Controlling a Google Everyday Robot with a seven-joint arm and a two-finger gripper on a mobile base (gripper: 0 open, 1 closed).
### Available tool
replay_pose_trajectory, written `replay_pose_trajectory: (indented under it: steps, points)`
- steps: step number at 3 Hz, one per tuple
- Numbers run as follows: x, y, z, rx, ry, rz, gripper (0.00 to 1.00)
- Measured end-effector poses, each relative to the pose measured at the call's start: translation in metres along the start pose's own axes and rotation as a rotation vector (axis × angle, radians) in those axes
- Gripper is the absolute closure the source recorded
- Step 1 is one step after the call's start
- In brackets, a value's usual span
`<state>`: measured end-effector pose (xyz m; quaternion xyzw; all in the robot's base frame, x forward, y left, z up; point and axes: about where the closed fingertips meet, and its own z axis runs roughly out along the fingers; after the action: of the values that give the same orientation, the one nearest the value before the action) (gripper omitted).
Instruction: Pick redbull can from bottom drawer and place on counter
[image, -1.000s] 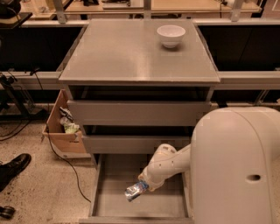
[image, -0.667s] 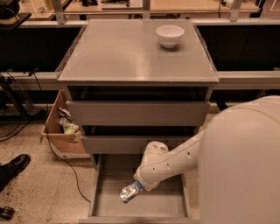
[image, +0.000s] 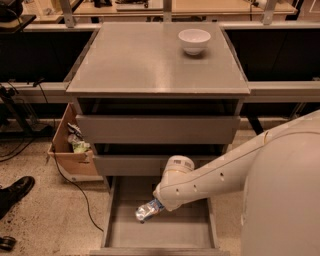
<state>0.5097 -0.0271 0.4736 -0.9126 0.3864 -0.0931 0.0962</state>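
1. The gripper (image: 156, 206) hung low over the open bottom drawer (image: 161, 236), almost wholly hidden under the rounded white wrist of the arm (image: 216, 178). Only its tip showed, clamped on one end of the redbull can (image: 147, 212).
2. The can jutted out to the left of the gripper, tilted with its free end lower, above the drawer's grey floor near the middle. Whether that end touched the floor was hard to tell.
3. The can showed as shiny silver with blue patches. No brand name or other writing could be read on it.
4. The robot's large white body filled the lower right corner, cut off by the frame, but it left the drawer's right front corner in view.
5. The top drawer (image: 157, 129) and middle drawer (image: 129, 164) stood slightly ajar. Their insides were dark and nothing could be made out there.
6. The counter (image: 142, 62) carried a white bowl (image: 194, 40) near its back right corner, well apart from the can.
7. Left of the cabinet sat an open cardboard box (image: 69, 161) holding crumpled wrappers whose print was unreadable.
8. A black shoe (image: 16, 192) showed at the left edge, its wearer out of view.
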Motion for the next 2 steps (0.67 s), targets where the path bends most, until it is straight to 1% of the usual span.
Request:
replay_pose_trajectory:
  steps: [1, 2]
  points:
    - [0.038, 0.005, -0.026, 0.06, 0.013, 0.088, 1.0]
    - [0.076, 0.016, -0.052, 0.105, 0.003, 0.187, 1.0]
